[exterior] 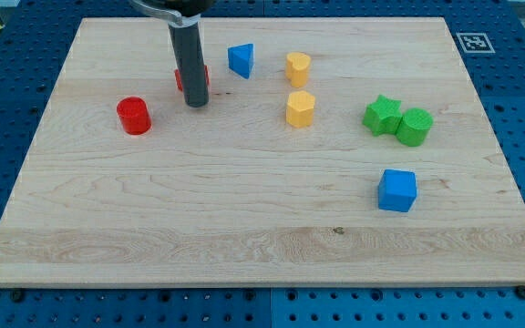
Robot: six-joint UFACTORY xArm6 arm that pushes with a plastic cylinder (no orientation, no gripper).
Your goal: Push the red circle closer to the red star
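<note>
The red circle (135,116) is a short red cylinder on the wooden board (244,200), at the view's left. The red star (180,78) lies up and to the right of it, mostly hidden behind my dark rod; only red slivers show on either side. My tip (196,103) rests on the board just in front of the red star, to the right of the red circle and apart from it by about a block's width.
A blue triangle (241,60) lies right of the rod. Two yellow blocks (298,67) (301,107) sit near the middle top. A green star (383,116) touches a green cylinder (416,126) at the right. A blue cube (397,190) lies below them.
</note>
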